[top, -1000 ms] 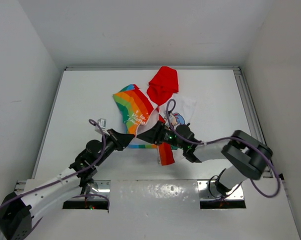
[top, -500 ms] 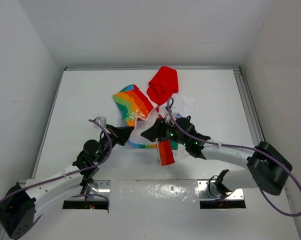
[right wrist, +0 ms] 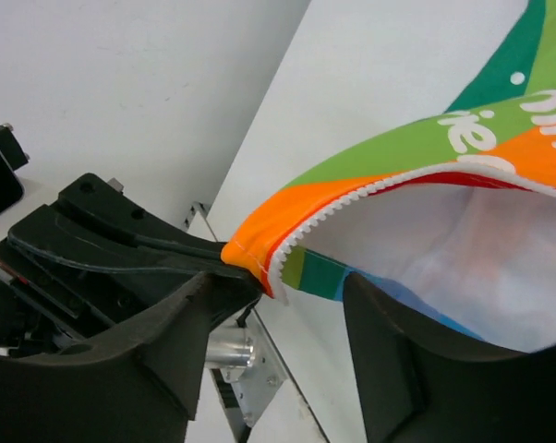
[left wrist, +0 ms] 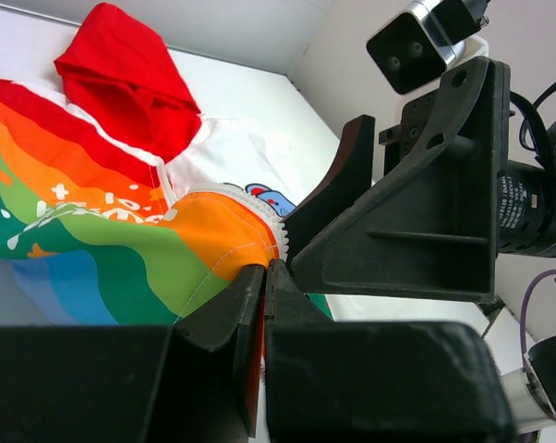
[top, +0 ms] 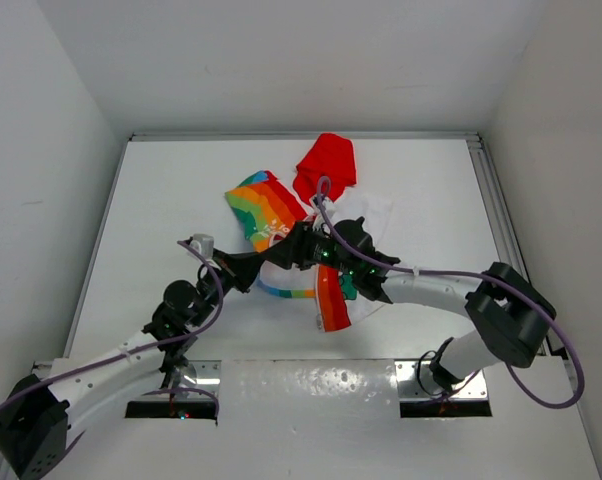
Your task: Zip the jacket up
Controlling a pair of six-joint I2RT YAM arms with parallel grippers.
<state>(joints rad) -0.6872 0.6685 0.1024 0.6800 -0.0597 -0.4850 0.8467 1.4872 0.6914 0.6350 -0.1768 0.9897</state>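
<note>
The jacket (top: 269,208) lies mid-table, rainbow stripes to the left, red hood (top: 327,164) at the back and white lining (top: 369,214) to the right. My left gripper (top: 253,268) is shut on the orange lower corner of the rainbow front panel and holds it off the table. In the left wrist view the jaws (left wrist: 265,273) pinch the orange fabric (left wrist: 224,231) beside the white zipper teeth. My right gripper (top: 292,256) is open, close against the left one. In the right wrist view its fingers (right wrist: 276,355) straddle the toothed corner (right wrist: 287,251) without touching it.
A red-and-striped flap of the jacket (top: 331,305) hangs toward the near edge under the right arm. The table's raised rim (top: 491,190) runs along the right side, white walls enclose the back and sides. The right arm's cable (top: 326,200) loops over the jacket.
My right gripper has moved left and back until it is against the left gripper at the jacket corner. The left gripper has risen slightly, still holding the fabric.
</note>
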